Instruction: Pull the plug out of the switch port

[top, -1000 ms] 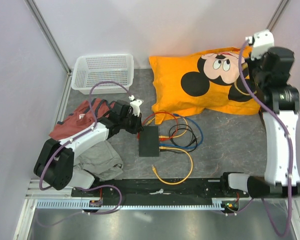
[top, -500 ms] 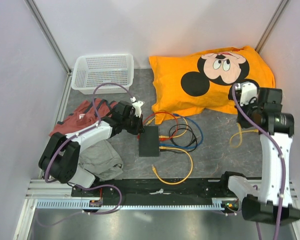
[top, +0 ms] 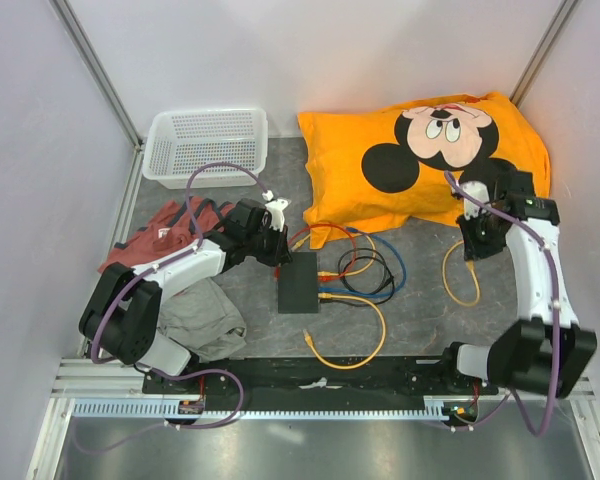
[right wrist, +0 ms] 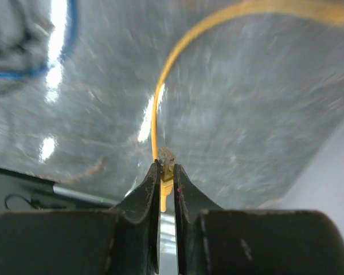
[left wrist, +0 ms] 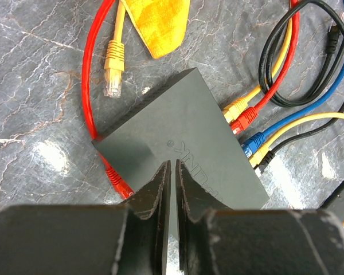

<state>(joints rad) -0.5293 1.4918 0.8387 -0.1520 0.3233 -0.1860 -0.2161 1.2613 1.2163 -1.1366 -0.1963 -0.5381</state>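
Observation:
The switch (top: 300, 283), a flat black box, lies mid-table with yellow, red, blue and black plugs (left wrist: 246, 117) in its side ports and a red plug (left wrist: 118, 184) on the opposite side. My left gripper (top: 282, 260) is shut and holds nothing, its tips (left wrist: 173, 164) over the switch top (left wrist: 178, 123). To the right, my right gripper (top: 472, 248) is shut on a yellow plug (right wrist: 167, 157) pulled free of the switch. Its yellow cable (top: 458, 280) loops on the table and curves away in the right wrist view as the yellow cable (right wrist: 160, 97).
A loose yellow plug (left wrist: 113, 71) lies beside the switch. Coiled cables (top: 368, 265) spread to its right. An orange Mickey pillow (top: 420, 160) and a white basket (top: 208, 145) sit at the back, clothes (top: 180, 300) on the left, and a black wiring rail (top: 320, 375) along the front.
My right arm has swung down from high over the pillow to the table on the right, bringing the yellow cable along. The left gripper has stayed at the switch.

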